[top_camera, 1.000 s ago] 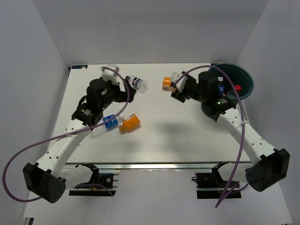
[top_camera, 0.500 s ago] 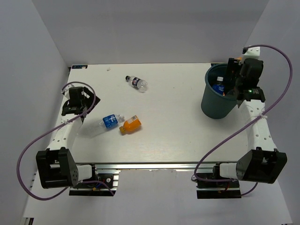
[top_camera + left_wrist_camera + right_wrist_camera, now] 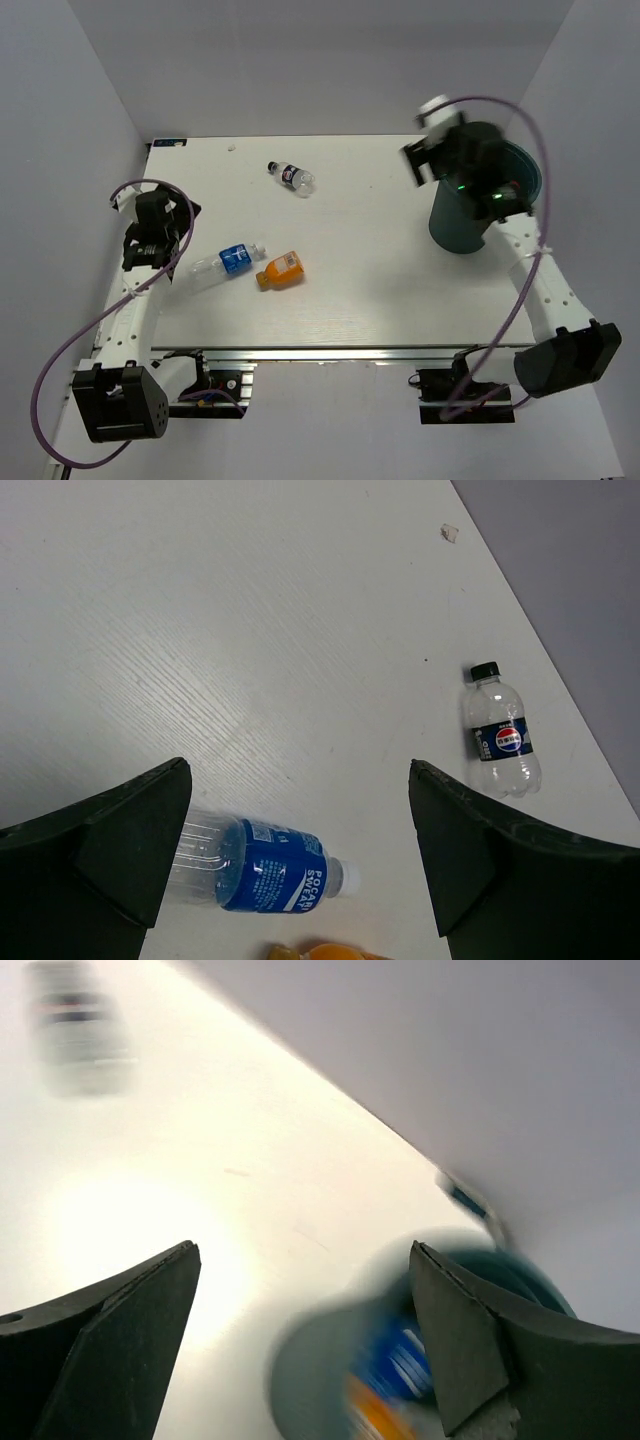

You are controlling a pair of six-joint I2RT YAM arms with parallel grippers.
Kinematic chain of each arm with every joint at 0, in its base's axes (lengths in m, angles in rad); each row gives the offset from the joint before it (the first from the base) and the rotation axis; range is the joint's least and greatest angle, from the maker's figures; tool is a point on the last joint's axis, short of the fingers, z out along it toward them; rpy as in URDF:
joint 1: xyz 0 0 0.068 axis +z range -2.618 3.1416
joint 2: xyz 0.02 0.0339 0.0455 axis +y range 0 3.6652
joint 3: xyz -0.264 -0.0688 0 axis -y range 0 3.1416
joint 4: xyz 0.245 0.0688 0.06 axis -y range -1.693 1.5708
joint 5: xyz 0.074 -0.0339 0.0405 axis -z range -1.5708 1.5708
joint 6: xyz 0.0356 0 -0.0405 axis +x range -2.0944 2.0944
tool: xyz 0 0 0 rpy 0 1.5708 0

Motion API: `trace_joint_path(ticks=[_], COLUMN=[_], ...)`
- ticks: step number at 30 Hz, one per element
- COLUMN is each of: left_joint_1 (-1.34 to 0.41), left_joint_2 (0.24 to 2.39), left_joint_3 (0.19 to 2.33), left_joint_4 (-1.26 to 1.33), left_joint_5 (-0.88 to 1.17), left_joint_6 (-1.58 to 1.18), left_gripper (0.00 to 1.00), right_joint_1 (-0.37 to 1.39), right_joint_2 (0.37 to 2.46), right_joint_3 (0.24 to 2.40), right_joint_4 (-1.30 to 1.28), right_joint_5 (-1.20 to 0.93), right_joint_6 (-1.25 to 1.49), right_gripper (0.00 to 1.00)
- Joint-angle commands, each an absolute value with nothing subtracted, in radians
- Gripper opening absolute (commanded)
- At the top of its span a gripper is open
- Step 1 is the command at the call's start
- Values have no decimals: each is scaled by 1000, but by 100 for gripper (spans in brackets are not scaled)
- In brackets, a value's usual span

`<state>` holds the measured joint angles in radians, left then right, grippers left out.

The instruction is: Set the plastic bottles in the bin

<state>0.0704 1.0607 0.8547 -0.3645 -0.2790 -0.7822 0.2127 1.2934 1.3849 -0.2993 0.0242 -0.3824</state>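
Views: only the blurred right wrist camera shows us blue and orange inside the bin (image 3: 310,1360); the left and top ones show the black cap on the dark-labelled bottle (image 3: 500,735).
Change: the right gripper (image 3: 300,1250) swung from the bin's right side to its left rim.
Bottles: that one, the blue-labelled bottle (image 3: 262,868) and the orange bottle (image 3: 280,269) lie well left of the bin.
Grippers: left gripper (image 3: 298,770) and right gripper gape wide, empty.

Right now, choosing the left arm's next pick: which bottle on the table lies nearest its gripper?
The blue-labelled bottle, beside the left gripper; the orange bottle lies just past it, the dark-labelled bottle about as far off.
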Motion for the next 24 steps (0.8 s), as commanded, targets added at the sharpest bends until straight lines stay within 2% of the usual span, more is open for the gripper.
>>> trace_joint_path(ticks=[1,5,9,16,24], left_joint_1=[75,77,78,78,78], left_joint_2=[1042,1045,1023,943,873], left_joint_3=[836,836,815,727,707], left_joint_4=[-391,-429,-440,-423,-475], left_joint_5=[-304,-299,-279,-210,-264], left_joint_6=[-816,-859,-885,-959,-974], left_gripper=[98,98,98,98,98], right_joint_1=[516,722,935,1025,1037], right_joint_2=[1295,1395,1533,1778,2008], right_joint_3=[1345,1287,1285,1327,1422], right_joint_4=[-376,-443,-393,-141,-124], right_joint_5=[-9,-195,-172,-129,-124], right_joint_6=[-707,-947,-1017,-986,-1019], right_gripper=[89,89,89,89,89])
